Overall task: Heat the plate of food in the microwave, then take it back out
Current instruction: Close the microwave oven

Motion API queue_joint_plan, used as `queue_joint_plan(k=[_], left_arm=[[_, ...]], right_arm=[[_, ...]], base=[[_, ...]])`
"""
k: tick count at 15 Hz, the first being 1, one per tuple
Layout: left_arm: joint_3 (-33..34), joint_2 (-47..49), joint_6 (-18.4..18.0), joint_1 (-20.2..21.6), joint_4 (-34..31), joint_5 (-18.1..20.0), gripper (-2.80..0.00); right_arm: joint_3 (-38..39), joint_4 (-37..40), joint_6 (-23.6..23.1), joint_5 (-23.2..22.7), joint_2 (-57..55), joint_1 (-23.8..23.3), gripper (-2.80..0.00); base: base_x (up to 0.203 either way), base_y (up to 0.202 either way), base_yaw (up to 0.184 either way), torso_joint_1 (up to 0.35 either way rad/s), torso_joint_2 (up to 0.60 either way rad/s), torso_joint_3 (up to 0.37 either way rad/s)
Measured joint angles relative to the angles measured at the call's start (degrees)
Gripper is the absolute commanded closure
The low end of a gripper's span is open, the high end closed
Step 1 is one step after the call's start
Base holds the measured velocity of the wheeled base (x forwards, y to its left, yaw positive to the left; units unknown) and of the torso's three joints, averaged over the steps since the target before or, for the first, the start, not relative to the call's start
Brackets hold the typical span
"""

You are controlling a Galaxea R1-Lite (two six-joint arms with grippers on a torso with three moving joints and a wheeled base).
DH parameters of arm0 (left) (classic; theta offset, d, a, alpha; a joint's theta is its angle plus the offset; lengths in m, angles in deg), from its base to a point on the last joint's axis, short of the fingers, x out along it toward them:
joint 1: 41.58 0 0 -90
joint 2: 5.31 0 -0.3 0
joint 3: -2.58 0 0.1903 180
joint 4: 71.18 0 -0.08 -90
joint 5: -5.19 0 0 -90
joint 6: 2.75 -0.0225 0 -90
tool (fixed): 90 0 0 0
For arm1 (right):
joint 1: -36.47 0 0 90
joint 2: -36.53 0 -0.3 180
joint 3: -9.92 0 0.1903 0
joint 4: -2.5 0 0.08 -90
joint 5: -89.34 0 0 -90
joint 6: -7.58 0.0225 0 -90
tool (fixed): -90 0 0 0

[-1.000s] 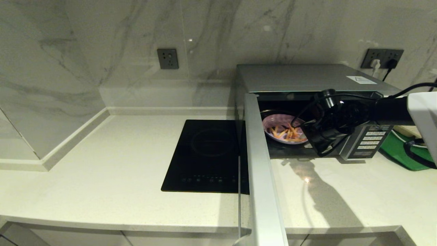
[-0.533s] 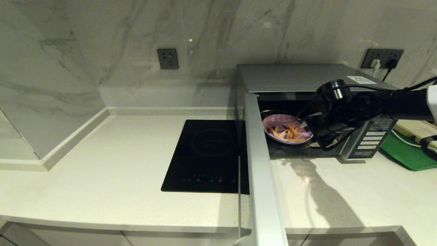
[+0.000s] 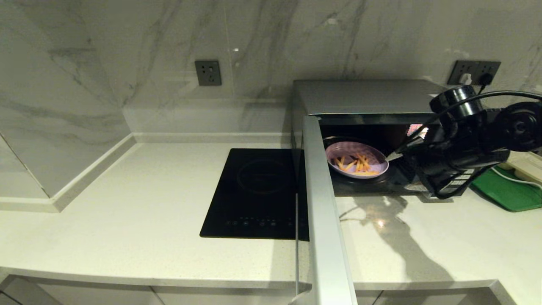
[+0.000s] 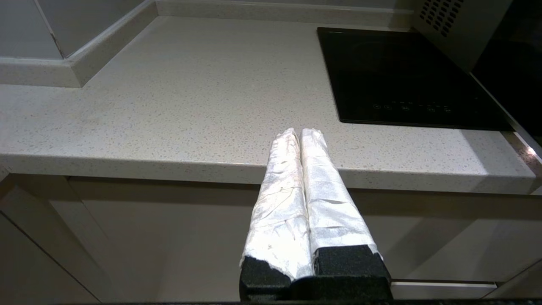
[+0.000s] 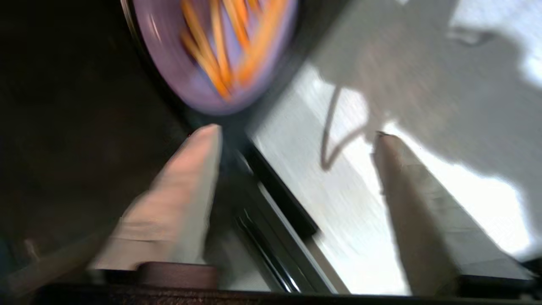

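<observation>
Right gripper [image 3: 396, 156] hovers at the mouth of the microwave [image 3: 372, 99], its two pale fingers [image 5: 186, 203] spread wide with nothing between them. Just ahead of its fingertips lies the plate of food [image 3: 356, 165], a lilac dish of orange-yellow sticks resting inside the oven cavity, apart from the fingers as far as the head view shows. In the right wrist view the plate [image 5: 211, 55] sits just beyond one finger while the other finger is over the pale countertop [image 5: 360, 220] outside the oven's front edge; that view is smeared, so whether a fingertip grazes the plate rim is hard to say. Beside the gripper, on its far side from the arm, the microwave door [image 3: 324, 212] stands swung fully open, edge-on. Beyond the door lies a black cooktop [image 3: 256, 192]. Behind the arm is a green tray [image 3: 504, 190].

Left gripper [image 4: 300, 134] is parked low before the counter edge, its wrapped fingers pressed together and empty.
</observation>
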Motion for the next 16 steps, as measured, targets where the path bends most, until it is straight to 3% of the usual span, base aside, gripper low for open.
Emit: queue_joint_plan(k=[3,5,8,10,12,14,16], left_arm=[[0.0,0.0,0.0,0.0,0.0,0.0,0.00],[0.0,0.0,0.0,0.0,0.0,0.0,0.00],[0.0,0.0,0.0,0.0,0.0,0.0,0.00],[0.0,0.0,0.0,0.0,0.0,0.0,0.00],[0.0,0.0,0.0,0.0,0.0,0.0,0.00],[0.0,0.0,0.0,0.0,0.0,0.0,0.00],[0.0,0.0,0.0,0.0,0.0,0.0,0.00]], right_arm=[[6.9,0.5,-7.4,-5.1,9.6,0.7,0.00],[7.7,4.2,-14.9,-8.7,15.9,2.7,0.00],[-3.4,16.6,-24.0,-9.1,20.0,8.0,0.00],[-14.8,25.2,-27.5,-5.9,19.4,13.8,0.00],[-24.5,33.3,-30.0,1.0,16.5,22.4,0.00],[-28.4,38.1,-33.5,9.0,13.0,30.8,0.00],[-29.4,39.2,-35.5,12.2,10.3,37.0,0.00]], base=[[0.000,0.000,0.000,0.000,0.00,0.000],[0.000,0.000,0.000,0.000,0.00,0.000],[0.000,0.000,0.000,0.000,0.00,0.000],[0.000,0.000,0.000,0.000,0.00,0.000],[0.000,0.000,0.000,0.000,0.00,0.000],[0.000,0.000,0.000,0.000,0.00,0.000],[0.000,0.000,0.000,0.000,0.00,0.000]])
